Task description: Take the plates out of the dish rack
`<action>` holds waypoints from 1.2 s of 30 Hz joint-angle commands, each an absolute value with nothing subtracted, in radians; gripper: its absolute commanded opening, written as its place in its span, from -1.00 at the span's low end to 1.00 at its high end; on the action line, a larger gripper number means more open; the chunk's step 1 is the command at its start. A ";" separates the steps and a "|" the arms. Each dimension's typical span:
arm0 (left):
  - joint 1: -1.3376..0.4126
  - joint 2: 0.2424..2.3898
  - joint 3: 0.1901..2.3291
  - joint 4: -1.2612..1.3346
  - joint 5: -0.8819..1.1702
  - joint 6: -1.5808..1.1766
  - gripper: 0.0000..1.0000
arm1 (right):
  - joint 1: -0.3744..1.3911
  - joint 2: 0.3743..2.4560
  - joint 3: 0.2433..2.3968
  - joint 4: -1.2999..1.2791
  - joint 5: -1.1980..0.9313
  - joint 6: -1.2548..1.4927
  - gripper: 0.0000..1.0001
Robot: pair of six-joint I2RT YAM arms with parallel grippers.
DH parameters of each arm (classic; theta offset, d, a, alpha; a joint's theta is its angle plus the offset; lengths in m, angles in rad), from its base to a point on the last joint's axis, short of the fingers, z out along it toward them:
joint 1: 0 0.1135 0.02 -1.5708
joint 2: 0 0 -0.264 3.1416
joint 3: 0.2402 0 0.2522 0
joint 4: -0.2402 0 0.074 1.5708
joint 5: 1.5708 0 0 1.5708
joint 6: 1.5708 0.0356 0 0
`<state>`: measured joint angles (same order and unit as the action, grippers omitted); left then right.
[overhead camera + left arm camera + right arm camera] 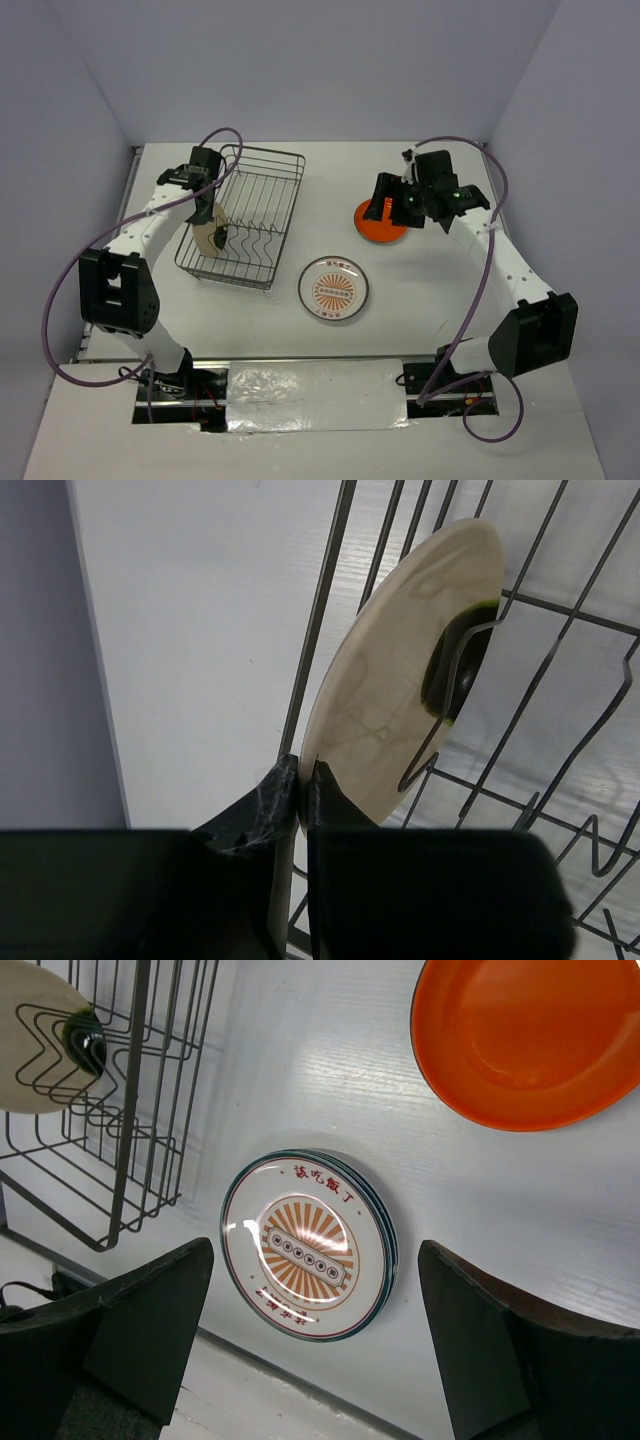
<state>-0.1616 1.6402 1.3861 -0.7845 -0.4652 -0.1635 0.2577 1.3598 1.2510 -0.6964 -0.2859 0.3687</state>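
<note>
From above, the dish rack (270,190) stands at the far left of the counter (250,325) and looks almost cleared. The only plate I can make out in it is a cream plate (212,240) standing on edge at its near left corner, with the left jaws down on it. Out on the counter lie a sunburst plate (334,287), just right of the rack, and an orange plate (375,232) further back. The right jaws hang over the orange plate.

The left wrist view shows the left jaws clenched on the lower rim of the cream plate (390,710). The plate leans between the rack's wires (320,605) and carries a dark blotch half hidden behind a divider wire. It has not been lifted clear of the rack.

The right wrist view shows the right jaws spread wide with nothing in them, the sunburst plate (305,1250) in view beyond them. Layered rims beneath that plate suggest it tops a small stack, though I cannot count them. The orange plate (520,1040) lies apart, face up.

My reading is that unloading is close to finished: the gripped cream plate is the last to come out, and it needs lifting free of the dividers and setting down with the others
</note>
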 commanded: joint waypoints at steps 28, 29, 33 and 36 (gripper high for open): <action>-0.164 1.283 1.541 -0.507 0.458 -0.690 -1.00 | 0.345 1.307 1.388 -0.182 -0.727 0.624 1.00; -0.166 1.275 1.508 -0.461 0.495 -0.725 -1.00 | 0.354 1.324 1.408 -0.198 -0.707 0.620 1.00; -0.167 1.255 1.387 -0.263 0.656 -0.865 -1.00 | 0.402 1.384 1.447 -0.241 -0.638 0.610 0.99; -0.172 1.249 1.353 -0.222 0.675 -0.891 -0.97 | 0.445 1.426 1.468 -0.253 -0.597 0.624 0.92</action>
